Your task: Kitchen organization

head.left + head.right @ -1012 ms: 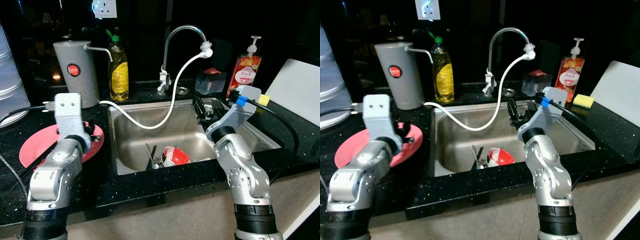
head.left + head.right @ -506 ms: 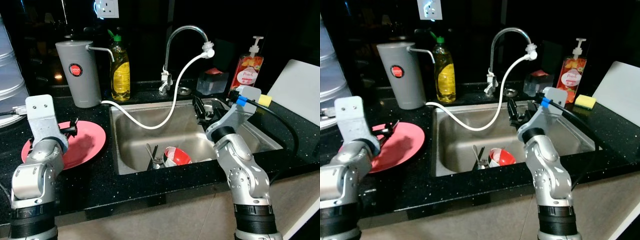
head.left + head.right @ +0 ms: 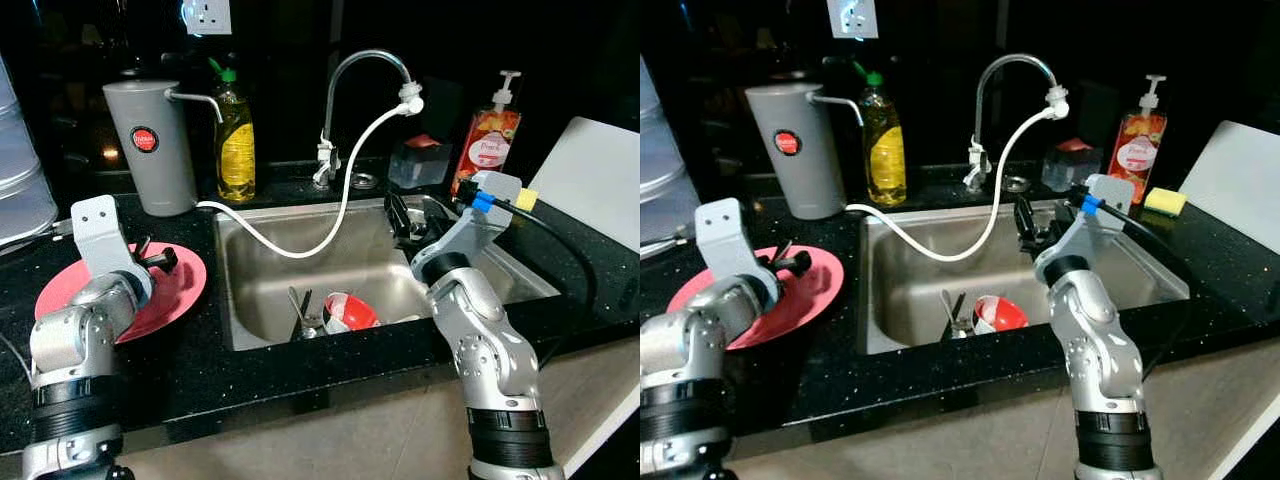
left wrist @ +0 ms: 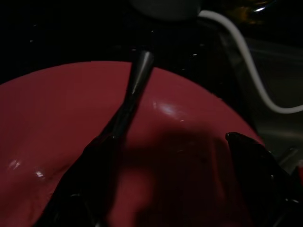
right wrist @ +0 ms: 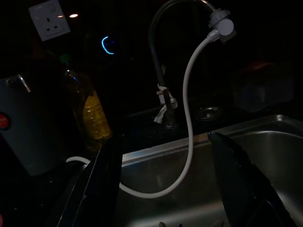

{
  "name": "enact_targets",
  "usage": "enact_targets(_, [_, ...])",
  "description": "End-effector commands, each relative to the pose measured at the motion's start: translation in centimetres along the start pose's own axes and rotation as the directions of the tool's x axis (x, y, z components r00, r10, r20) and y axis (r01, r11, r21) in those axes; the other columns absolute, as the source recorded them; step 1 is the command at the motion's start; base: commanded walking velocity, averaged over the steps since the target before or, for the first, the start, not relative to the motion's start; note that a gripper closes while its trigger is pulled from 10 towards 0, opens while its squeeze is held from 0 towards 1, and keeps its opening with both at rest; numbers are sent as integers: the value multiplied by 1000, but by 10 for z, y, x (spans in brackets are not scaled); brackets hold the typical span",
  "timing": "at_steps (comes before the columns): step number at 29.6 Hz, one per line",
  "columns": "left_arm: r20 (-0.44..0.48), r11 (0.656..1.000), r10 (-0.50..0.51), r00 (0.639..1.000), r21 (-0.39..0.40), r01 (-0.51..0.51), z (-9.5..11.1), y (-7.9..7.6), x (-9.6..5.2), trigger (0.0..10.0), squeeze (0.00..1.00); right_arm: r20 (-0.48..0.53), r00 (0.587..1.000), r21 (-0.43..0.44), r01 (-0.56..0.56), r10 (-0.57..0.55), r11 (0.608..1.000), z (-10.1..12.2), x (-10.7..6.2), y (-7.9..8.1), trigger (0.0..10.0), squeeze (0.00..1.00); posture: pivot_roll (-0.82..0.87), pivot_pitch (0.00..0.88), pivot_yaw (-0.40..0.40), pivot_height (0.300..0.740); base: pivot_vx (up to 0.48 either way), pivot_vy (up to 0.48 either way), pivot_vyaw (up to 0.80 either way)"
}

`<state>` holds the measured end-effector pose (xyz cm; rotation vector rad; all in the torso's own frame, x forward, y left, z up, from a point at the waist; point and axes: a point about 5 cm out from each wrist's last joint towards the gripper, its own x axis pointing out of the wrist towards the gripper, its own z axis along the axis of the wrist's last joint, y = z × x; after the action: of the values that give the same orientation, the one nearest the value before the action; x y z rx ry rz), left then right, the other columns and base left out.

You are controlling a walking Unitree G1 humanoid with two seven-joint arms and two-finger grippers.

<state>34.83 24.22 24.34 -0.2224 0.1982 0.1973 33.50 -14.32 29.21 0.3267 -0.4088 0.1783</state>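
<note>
A red plate (image 3: 185, 288) lies on the black counter left of the sink (image 3: 275, 290). My left gripper (image 3: 152, 258) hovers low over the plate, open, with its fingers (image 4: 90, 189) wide apart and a utensil handle reaching in between them. The slim dark handle (image 4: 137, 80) lies over the plate (image 4: 61, 113) beside one finger; I cannot tell if they touch. In the sink sit a red bowl (image 3: 350, 312) and some cutlery (image 3: 302, 312). My right gripper (image 3: 405, 215) is open above the sink's right rear part, holding nothing.
A white hose (image 3: 350, 190) runs from the faucet (image 3: 360, 62) across the sink to a grey jug (image 3: 150, 145). Yellow dish soap (image 3: 237, 135), a clear box (image 3: 418, 162), a pink dispenser (image 3: 488, 145) and a yellow sponge (image 3: 527, 198) line the back. A white board (image 3: 595, 180) leans at right.
My left arm swung left off the plate's right side, then came back rightward over the plate. The right arm has stayed put. The camera shifted slightly.
</note>
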Motion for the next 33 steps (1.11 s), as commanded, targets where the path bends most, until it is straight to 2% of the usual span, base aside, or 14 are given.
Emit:
enact_targets(1, [-7, 998, 43, 999, 56, -43, -2, 9, 1, 10000, 0, -13, 1000, -7, 8, -8, 1000, -1, -2, -2, 10000, 0, -52, 27, -12, 740, 0, 0, 0])
enact_targets(3, [-9, 997, 47, 999, 61, -47, -3, 10, 2, 9647, 0, -14, 1000, -7, 8, -8, 1000, -1, -2, -2, 10000, 0, -52, 26, -14, 740, 0, 0, 0])
enact_targets(4, [2, 993, 63, 998, 100, -63, -3, 13, 2, 6902, 0, -15, 1000, -7, 7, -7, 1000, -2, -2, -2, 10000, 0, -51, 26, -15, 740, 0, 0, 0])
enact_targets(8, [4, 991, 59, 998, 124, -59, -3, 14, 2, 6314, 0, -18, 1000, -7, 5, -5, 1000, -2, -2, -2, 10000, 0, -49, 25, -18, 740, 0, 0, 0])
enact_targets(10, [-19, 994, 47, 999, 100, -45, -6, 15, 4, 2627, 0, -20, 1000, -6, 3, -3, 1000, -3, -1, -2, 10000, 0, -49, 25, -18, 740, 0, 0, 0])
enact_targets(11, [-25, 994, 43, 999, 97, -41, -7, 16, 5, 2627, 0, -20, 1000, -6, 3, -3, 1000, -3, -1, -2, 10000, 0, -49, 25, -18, 740, 0, 0, 0])
enact_targets(12, [-30, 994, 43, 999, 101, -40, -9, 17, 6, 275, 0, -20, 1000, -5, 2, -2, 1000, -3, -1, -2, 10000, 0, -49, 25, -18, 740, 0, 0, 0])
enact_targets(14, [-34, 992, 47, 998, 116, -43, -11, 18, 7, 0, 0, -20, 1000, -3, 3, -3, 1000, -3, -1, -2, 10000, 0, -51, 29, -18, 740, 0, 0, 0])
enact_targets(25, [-46, 988, 70, 996, 140, -63, -17, 21, 7, 471, 0, -23, 1000, -4, 13, -13, 1000, -3, -2, -4, 10000, 0, -54, 37, -17, 740, 0, 0, 0])
enact_targets(26, [-46, 987, 76, 996, 149, -68, -17, 21, 7, 6706, 0, -23, 1000, -4, 13, -13, 1000, -3, -2, -4, 10000, 0, -54, 37, -17, 740, 0, 0, 0])
enact_targets(27, [-46, 987, 76, 996, 149, -68, -17, 21, 7, 6706, 0, -23, 1000, -4, 13, -13, 1000, -3, -2, -4, 10000, 0, -54, 37, -17, 740, 0, 0, 0])
enact_targets(28, [-43, 985, 80, 996, 157, -73, -16, 21, 7, 9529, 0, -23, 1000, -4, 13, -14, 1000, -3, -2, -4, 10000, 0, -54, 37, -17, 740, 0, 0, 0])
enact_targets(32, [-27, 983, 76, 997, 171, -70, -13, 19, 7, 10000, 0, -22, 1000, -4, 13, -13, 1000, -2, -2, -4, 10000, 0, -53, 40, -19, 740, 0, 0, 0])
enact_targets(33, [-11, 982, 72, 997, 175, -69, -9, 19, 6, 10000, 392, -22, 1000, -4, 13, -13, 1000, -2, -2, -4, 10000, 0, -53, 40, -19, 740, 0, 0, 0])
